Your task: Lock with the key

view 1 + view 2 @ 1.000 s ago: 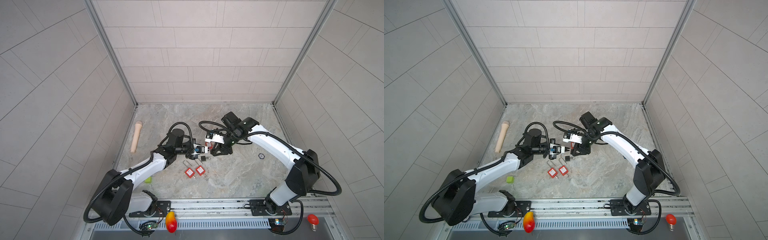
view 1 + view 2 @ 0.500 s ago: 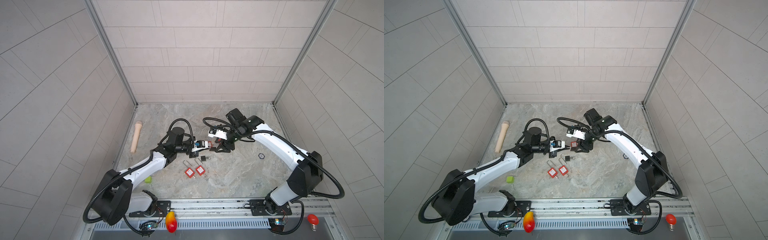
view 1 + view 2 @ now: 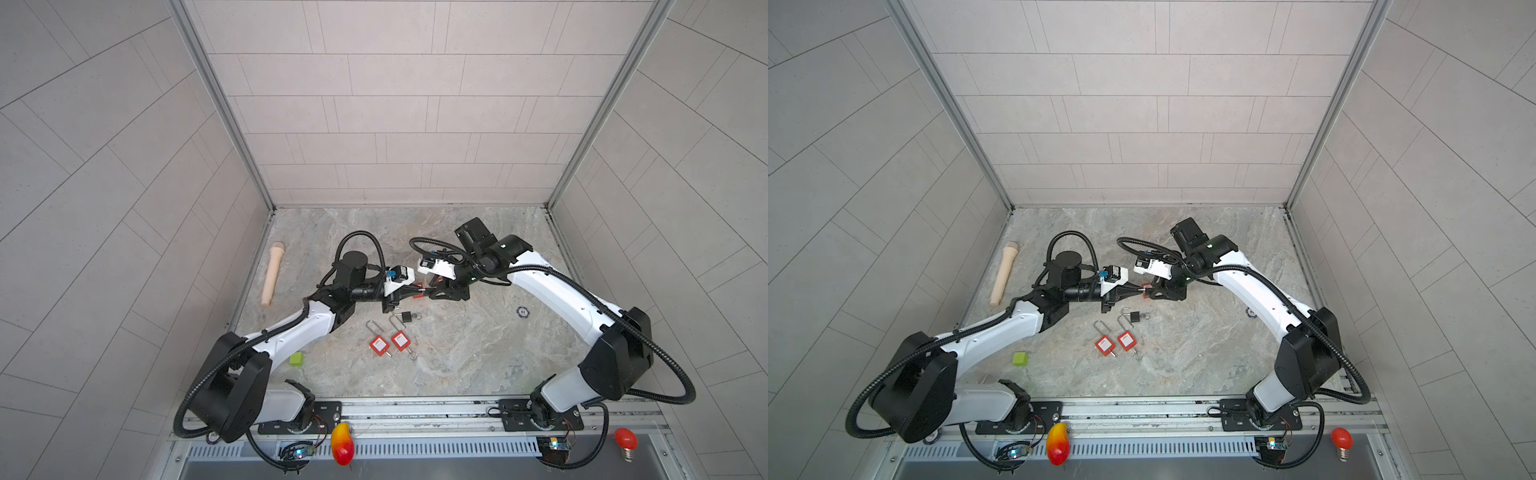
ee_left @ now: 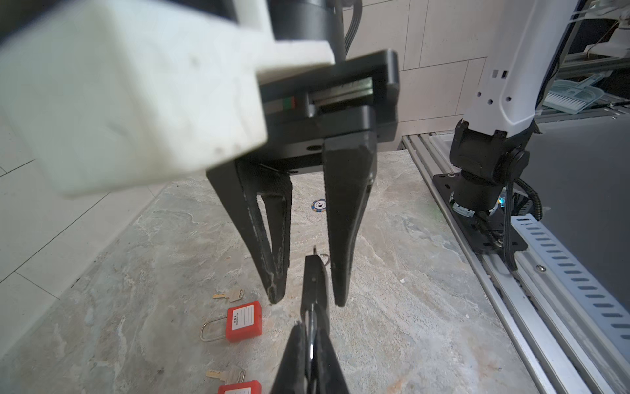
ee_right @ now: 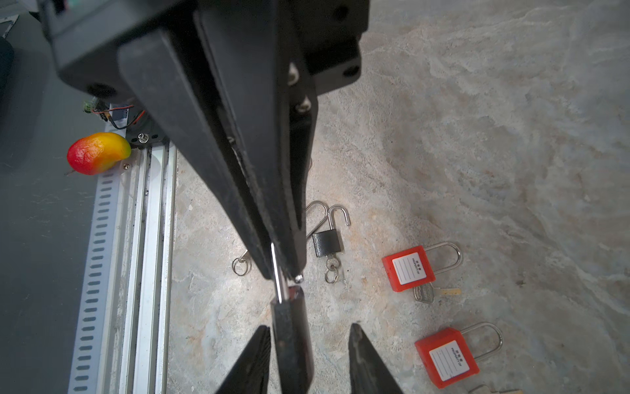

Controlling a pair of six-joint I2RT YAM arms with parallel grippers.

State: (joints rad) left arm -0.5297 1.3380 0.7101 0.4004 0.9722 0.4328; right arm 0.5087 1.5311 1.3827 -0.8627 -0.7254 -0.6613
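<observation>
- The floor here is a marbled grey-beige stone-look slab [image 3: 478, 357], boxed in on three sides by pale tiled walls [image 3: 374, 124]. An aluminium rail [image 3: 415, 411] runs along the near edge, and both arms are bolted to it.
- Far left, close to the wall, lies a pale beige cylindrical peg [image 3: 272, 274]. Nearer the rail sits a small lime-green cube [image 3: 296, 358].
- A red-and-yellow toy mango [image 3: 341, 442] rests by the rail.
- Above mid-floor, the left gripper [image 3: 413, 294] has its jaws pinched tight on the steel shackle of the held padlock [image 3: 1146, 289]. The padlock body is dark and edge-on to both wrist cameras.
- The right gripper [image 4: 306, 301] faces it with jaws partway apart on either side of that body. The body sits right beside one finger [image 5: 260, 354] with a clear gap to the other, so nothing is clamped.
- On the floor below lie four red plastic padlocks with white labels [image 3: 377, 345], with keys [image 5: 424, 292] beside them. Next to those is a small black padlock [image 5: 326, 241], its shackle swung open and a ringed key at its base.
- Further right there is a blue-and-white poker chip [image 3: 523, 311] on the slab and a red toy bulb [image 3: 625, 440] past the rail.
- I cannot tell whether a key sits in the held padlock. The left wrist view shows only a thin metal tip and a sliver of ring beyond the body.
</observation>
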